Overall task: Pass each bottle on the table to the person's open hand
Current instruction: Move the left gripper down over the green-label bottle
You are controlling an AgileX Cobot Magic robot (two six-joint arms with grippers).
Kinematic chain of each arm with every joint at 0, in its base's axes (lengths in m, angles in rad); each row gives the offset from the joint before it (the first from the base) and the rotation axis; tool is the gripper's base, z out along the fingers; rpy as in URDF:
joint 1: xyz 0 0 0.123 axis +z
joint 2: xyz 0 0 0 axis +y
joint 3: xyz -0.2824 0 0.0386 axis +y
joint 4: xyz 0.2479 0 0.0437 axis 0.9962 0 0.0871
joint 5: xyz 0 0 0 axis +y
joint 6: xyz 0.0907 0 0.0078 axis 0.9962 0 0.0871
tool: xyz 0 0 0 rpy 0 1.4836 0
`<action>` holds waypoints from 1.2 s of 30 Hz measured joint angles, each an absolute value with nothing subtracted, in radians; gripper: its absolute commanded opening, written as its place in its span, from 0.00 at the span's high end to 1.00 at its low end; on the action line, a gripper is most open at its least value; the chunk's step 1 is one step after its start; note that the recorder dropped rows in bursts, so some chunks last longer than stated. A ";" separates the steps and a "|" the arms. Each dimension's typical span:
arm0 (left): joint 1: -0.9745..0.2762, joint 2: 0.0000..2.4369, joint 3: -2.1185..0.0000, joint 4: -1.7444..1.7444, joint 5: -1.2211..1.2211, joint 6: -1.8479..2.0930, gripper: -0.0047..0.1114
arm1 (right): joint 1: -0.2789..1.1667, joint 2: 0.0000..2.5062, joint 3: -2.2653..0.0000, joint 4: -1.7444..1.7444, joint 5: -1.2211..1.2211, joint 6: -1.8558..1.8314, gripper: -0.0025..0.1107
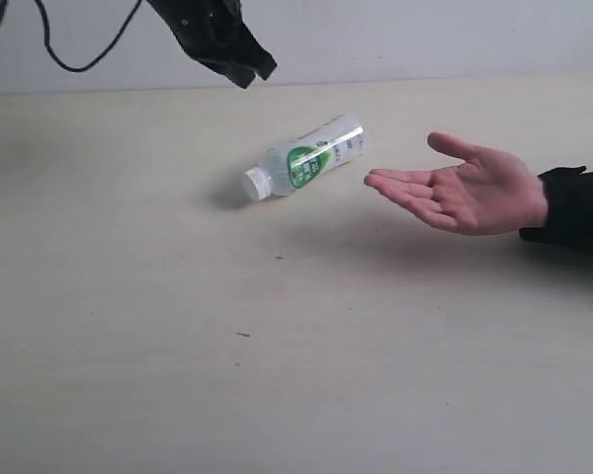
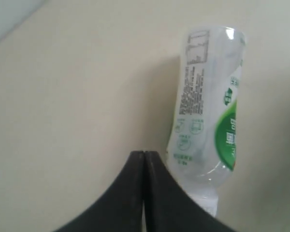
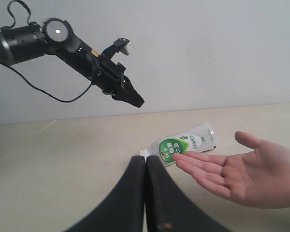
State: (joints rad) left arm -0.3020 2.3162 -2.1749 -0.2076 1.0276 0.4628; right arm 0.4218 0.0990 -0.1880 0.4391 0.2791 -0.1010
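One clear bottle [image 1: 306,156] with a green-white label and a white cap lies on its side on the pale table [image 1: 178,346], cap toward the front left. A person's open hand [image 1: 465,188] is held palm up just right of it, fingertips close to the bottle's base. My left gripper [image 1: 247,71] hangs shut and empty above and behind the bottle; in the left wrist view its tips [image 2: 144,153] sit beside the bottle [image 2: 208,106]. My right gripper [image 3: 145,158] is shut and empty, short of the bottle [image 3: 183,144] and the hand [image 3: 237,174]. The right gripper is outside the exterior view.
A black cable [image 1: 79,49] hangs by the pale wall at the back left. The person's dark sleeve [image 1: 578,207] enters from the right edge. Tiny dark specks [image 1: 279,258] mark the table in front of the bottle.
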 measured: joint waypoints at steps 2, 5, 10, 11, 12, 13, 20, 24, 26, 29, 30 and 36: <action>-0.306 2.377 -2.253 -0.218 1.099 0.463 0.96 | 0.422 0.099 -0.188 0.439 0.279 -0.101 0.98; -0.317 2.455 -2.343 -0.220 1.185 0.463 0.96 | 0.422 0.099 -0.188 0.439 0.279 -0.101 0.98; -0.342 2.495 -2.432 -0.221 1.212 0.465 0.96 | 0.422 0.099 -0.188 0.439 0.279 -0.101 0.98; -0.350 2.495 -2.441 -0.228 1.208 0.469 0.96 | 0.422 0.099 -0.188 0.439 0.279 -0.101 0.98; -0.357 2.495 -2.448 -0.233 1.205 0.478 0.96 | 0.422 0.099 -0.188 0.439 0.279 -0.101 0.98; -0.366 2.495 -2.451 -0.238 1.199 0.491 0.96 | 0.422 0.099 -0.188 0.439 0.279 -0.101 0.98; -0.419 2.495 -2.453 -0.239 1.176 0.540 0.96 | 0.422 0.099 -0.188 0.439 0.279 -0.101 0.98; -0.424 2.495 -2.453 -0.239 1.168 0.542 0.90 | 0.422 0.099 -0.188 0.439 0.279 -0.101 0.98; -0.424 2.495 -2.453 -0.239 1.159 0.542 0.80 | 0.422 0.099 -0.188 0.439 0.279 -0.101 0.98; -0.424 2.495 -2.453 -0.235 1.155 0.542 0.63 | 0.422 0.099 -0.188 0.439 0.279 -0.101 0.98; -0.424 2.495 -2.453 -0.231 1.155 0.542 0.57 | 0.422 0.099 -0.188 0.439 0.279 -0.101 0.98; -0.424 2.513 -2.453 -0.219 1.125 0.510 0.42 | 0.422 0.099 -0.188 0.439 0.279 -0.101 0.98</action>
